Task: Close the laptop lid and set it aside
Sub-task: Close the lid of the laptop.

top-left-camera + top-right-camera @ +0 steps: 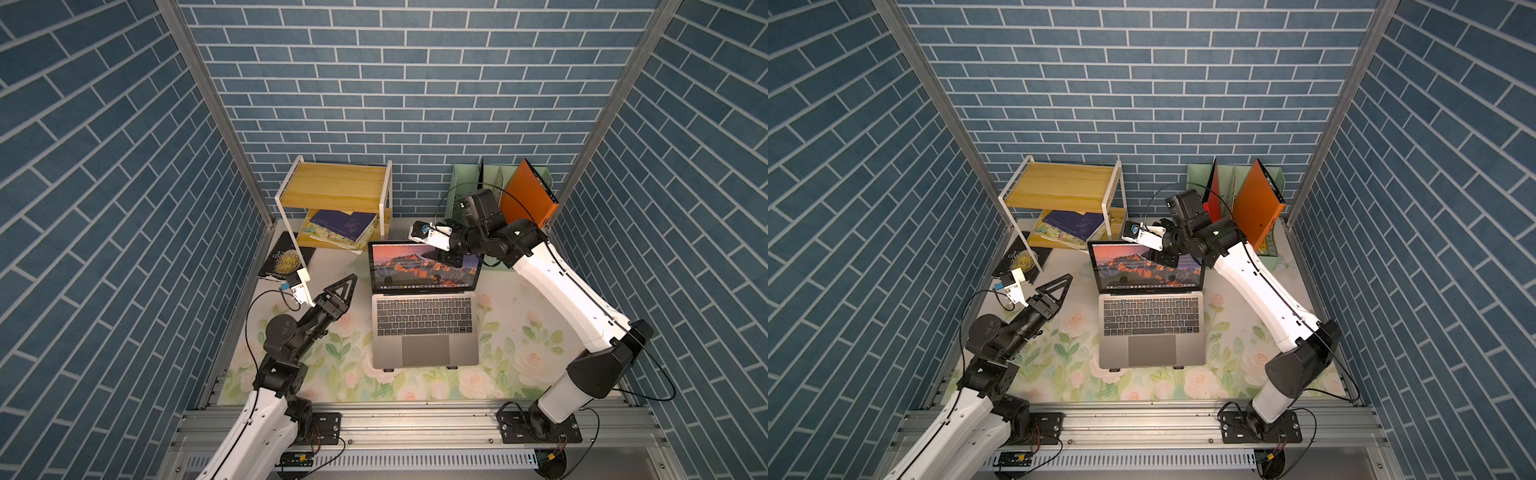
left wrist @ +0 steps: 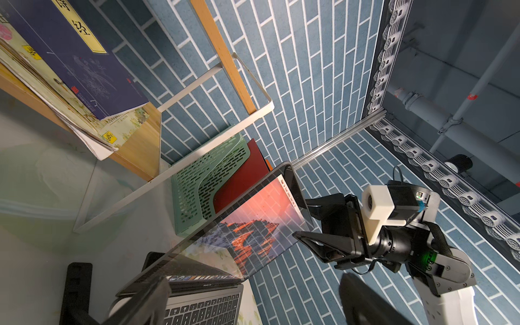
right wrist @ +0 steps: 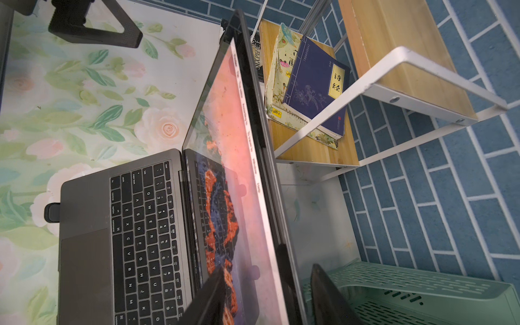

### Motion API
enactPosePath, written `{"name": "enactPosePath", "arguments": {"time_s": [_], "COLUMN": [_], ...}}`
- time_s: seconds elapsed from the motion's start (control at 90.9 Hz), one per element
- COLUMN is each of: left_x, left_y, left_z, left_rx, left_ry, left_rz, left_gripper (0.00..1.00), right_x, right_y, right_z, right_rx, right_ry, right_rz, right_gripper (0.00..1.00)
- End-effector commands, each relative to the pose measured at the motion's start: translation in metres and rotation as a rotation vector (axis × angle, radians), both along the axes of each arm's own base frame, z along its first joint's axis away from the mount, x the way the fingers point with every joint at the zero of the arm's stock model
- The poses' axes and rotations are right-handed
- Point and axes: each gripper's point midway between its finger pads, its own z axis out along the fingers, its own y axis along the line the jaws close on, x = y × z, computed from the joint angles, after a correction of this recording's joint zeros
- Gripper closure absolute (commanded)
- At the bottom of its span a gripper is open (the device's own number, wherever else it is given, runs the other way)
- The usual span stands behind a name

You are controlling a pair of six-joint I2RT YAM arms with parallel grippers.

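Centre-table in both top views, the laptop point(image 1: 426, 328) stands open on a black stand point(image 1: 388, 369), the laptop lid point(image 1: 409, 268) raised with its screen lit. The right gripper point(image 1: 440, 255) sits near the middle of the lid's top edge, jaws partly apart. The left gripper point(image 1: 338, 297) hovers just left of the laptop, spread wide and empty. Bare floral table point(image 1: 519, 332) lies free to the laptop's right and front. Behind it, a wooden rack point(image 1: 336, 187) holds a pile of books point(image 1: 340, 224) on its lower shelf, and a green file holder point(image 1: 1196, 178) holds an orange folder point(image 1: 1256, 203).

From the left wrist view, the right gripper point(image 2: 301, 218) straddles the top edge of the laptop lid point(image 2: 253, 222), one finger behind it and one before the screen. A dark red folder point(image 2: 239, 174) stands in the green file holder point(image 2: 205, 180).

From the right wrist view, one finger point(image 3: 208, 298) is before the screen and another behind the laptop lid point(image 3: 239, 157). Gaps show on both sides, so nothing is clamped. On the wooden rack point(image 3: 394, 33), a blue book point(image 3: 315, 87) lies just beyond the lid's edge.
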Motion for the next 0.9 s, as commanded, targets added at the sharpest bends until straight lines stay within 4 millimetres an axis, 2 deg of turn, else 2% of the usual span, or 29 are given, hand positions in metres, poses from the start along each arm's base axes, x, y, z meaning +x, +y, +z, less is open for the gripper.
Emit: {"name": "enactPosePath", "arguments": {"time_s": [0.0, 0.165, 0.198, 0.253, 0.341, 0.363, 0.374, 0.528, 0.561, 0.748, 0.869, 0.891], "left_x": [-0.004, -0.007, -0.006, -0.009, -0.01, -0.01, -0.01, -0.011, -0.005, -0.001, 0.0, 0.0], "left_y": [0.001, 0.004, 0.004, 0.005, 0.006, 0.006, 0.006, 0.004, 0.001, -0.019, -0.032, -0.034], "left_z": [0.029, 0.067, 0.068, 0.087, 0.101, 0.104, 0.105, 0.124, 0.121, 0.13, 0.124, 0.122], "left_rx": [-0.021, -0.055, -0.058, -0.074, -0.098, -0.105, -0.108, -0.133, -0.146, -0.144, -0.125, -0.121], "left_ry": [-0.054, -0.102, -0.099, -0.128, -0.136, -0.138, -0.139, -0.155, -0.123, -0.085, -0.044, -0.037], "left_rz": [-0.001, 0.008, 0.01, 0.01, 0.008, 0.007, 0.005, -0.009, -0.017, -0.079, -0.112, -0.114], "left_gripper": [0.01, 0.01, 0.01, 0.02, 0.03, 0.03, 0.04, 0.06, 0.07, 0.11, 0.13, 0.14], "right_x": [-0.028, -0.057, -0.064, -0.077, -0.098, -0.103, -0.106, -0.143, -0.152, -0.183, -0.193, -0.191], "right_y": [-0.007, -0.014, -0.016, -0.019, -0.023, -0.022, -0.024, -0.024, -0.022, -0.015, -0.015, -0.016], "right_z": [-0.011, -0.019, -0.022, -0.026, -0.031, -0.038, -0.035, -0.058, -0.063, -0.086, -0.092, -0.09], "right_rx": [-0.035, -0.025, -0.022, -0.008, 0.033, 0.033, 0.045, 0.092, 0.096, 0.114, 0.133, 0.143], "right_ry": [0.047, 0.042, 0.033, 0.014, -0.008, 0.002, -0.012, 0.001, 0.002, 0.003, 0.009, 0.007], "right_rz": [0.047, 0.062, 0.061, 0.063, 0.069, 0.07, 0.074, 0.08, 0.086, 0.062, 0.026, 0.006], "right_gripper": [0.52, 0.54, 0.54, 0.54, 0.54, 0.54, 0.54, 0.54, 0.54, 0.51, 0.47, 0.43]}}
